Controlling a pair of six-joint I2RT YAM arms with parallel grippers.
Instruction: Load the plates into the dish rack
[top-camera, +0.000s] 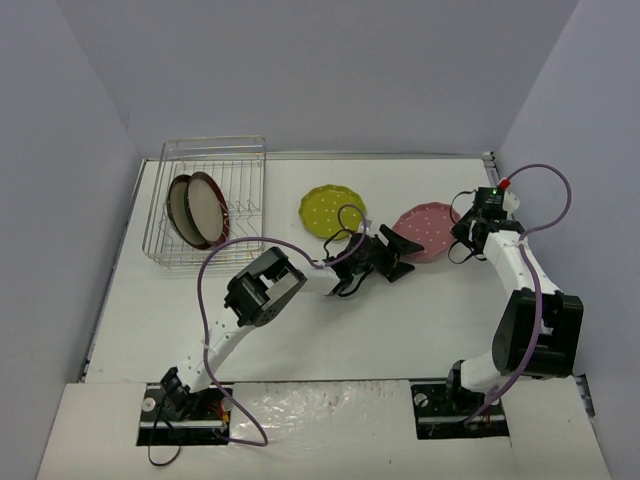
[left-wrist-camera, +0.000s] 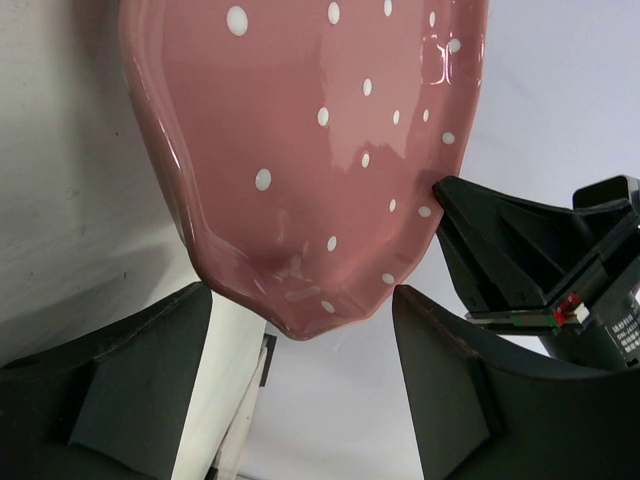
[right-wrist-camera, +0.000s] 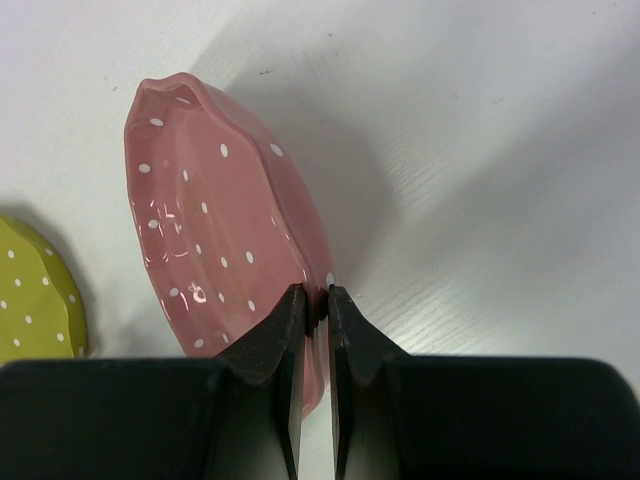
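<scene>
The pink plate (top-camera: 428, 230) with white dots is tilted up off the table at the right. My right gripper (top-camera: 462, 232) is shut on its right rim; in the right wrist view the two fingers (right-wrist-camera: 290, 325) pinch the rim of the pink plate (right-wrist-camera: 215, 240). My left gripper (top-camera: 400, 254) is open at the plate's left edge; in the left wrist view the pink plate's near edge reaches in between its spread jaws (left-wrist-camera: 300, 380). The yellow-green plate (top-camera: 332, 211) lies flat mid-table. Two red-brown rimmed plates (top-camera: 196, 209) stand in the wire dish rack (top-camera: 207, 203).
The rack sits at the back left by the left wall. The right gripper's black body (left-wrist-camera: 560, 270) shows at the right of the left wrist view. A purple cable (top-camera: 545, 200) loops over the right arm. Walls enclose the table on three sides.
</scene>
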